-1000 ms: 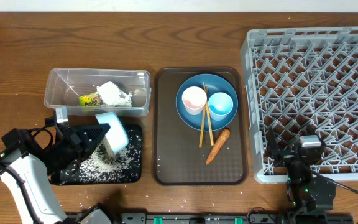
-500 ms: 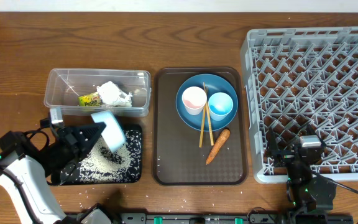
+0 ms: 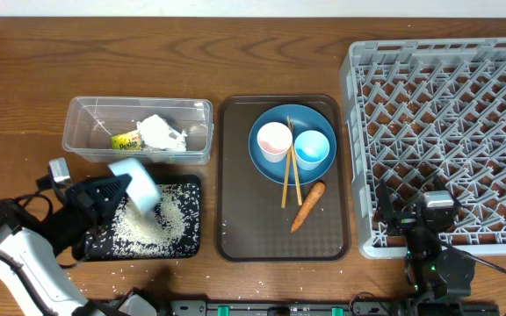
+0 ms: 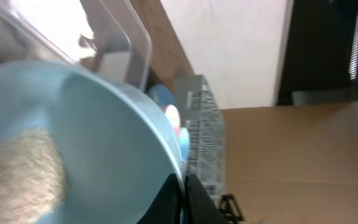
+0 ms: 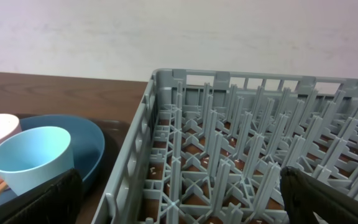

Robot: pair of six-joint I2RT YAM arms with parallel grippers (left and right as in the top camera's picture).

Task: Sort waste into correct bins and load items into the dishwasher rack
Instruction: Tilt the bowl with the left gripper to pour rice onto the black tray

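My left gripper (image 3: 121,184) is shut on the rim of the light-blue bowl (image 3: 135,179), which hangs tilted over the black tray (image 3: 198,219). White rice (image 3: 152,224) lies heaped on that tray. In the left wrist view the fingertips (image 4: 166,196) pinch the bowl (image 4: 104,137), and rice (image 4: 17,168) still clings inside it. The clear tub (image 3: 86,114) holds crumpled tissue (image 3: 159,131) and a yellow-green wrapper (image 3: 126,140). On the dark-blue plate (image 3: 295,171) stand a white-pink cup (image 3: 275,140) and a light-blue cup (image 3: 312,149), with chopsticks (image 3: 288,183) between them. A carrot (image 3: 307,205) lies beside the plate. My right gripper (image 3: 424,215) stands open at the grey rack (image 3: 446,114).
The brown serving tray (image 3: 253,211) sits between the bins and the rack. Loose rice grains dot the wood in front of the black tray. The right wrist view looks over the rack wall (image 5: 135,155), with the light-blue cup (image 5: 33,155) and the plate (image 5: 92,146) to its left.
My left arm has drawn back to the left with the bowl, which now hangs over the tray's left half. More rice lies spread on the black tray. The right arm has not moved.
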